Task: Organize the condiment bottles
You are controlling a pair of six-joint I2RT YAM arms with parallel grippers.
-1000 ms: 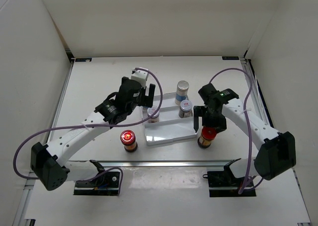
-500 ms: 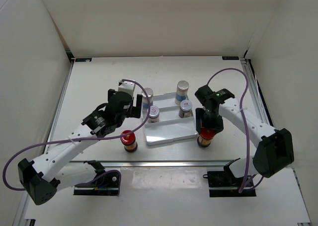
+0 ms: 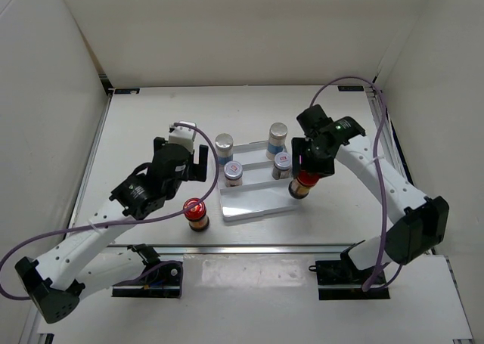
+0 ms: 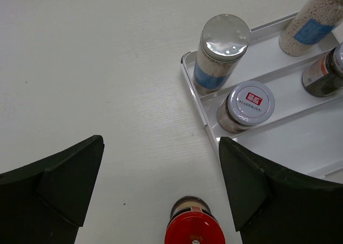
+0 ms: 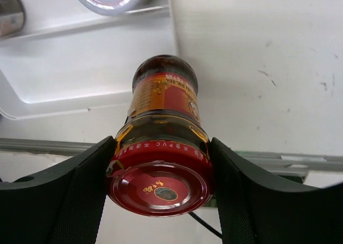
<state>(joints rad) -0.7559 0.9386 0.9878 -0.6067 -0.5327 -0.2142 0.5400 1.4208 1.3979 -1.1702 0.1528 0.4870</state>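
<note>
Overhead, the left gripper [image 4: 161,171], jaws gaping empty, hangs over a red-capped jar [image 4: 194,233] on the tabletop [image 4: 107,67] beside the tray [image 4: 289,142]; its wrist view shows a silver-lidded jar [image 4: 247,102] bearing a red square label. Rightward, the right gripper [image 5: 161,187] clamps the second red-capped jar [image 5: 163,110] at the tray's right edge, label writing unreadable.

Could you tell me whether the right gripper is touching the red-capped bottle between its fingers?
Touching: in the right wrist view, the right gripper presses both fingers against the red-capped bottle at its cap.
</note>
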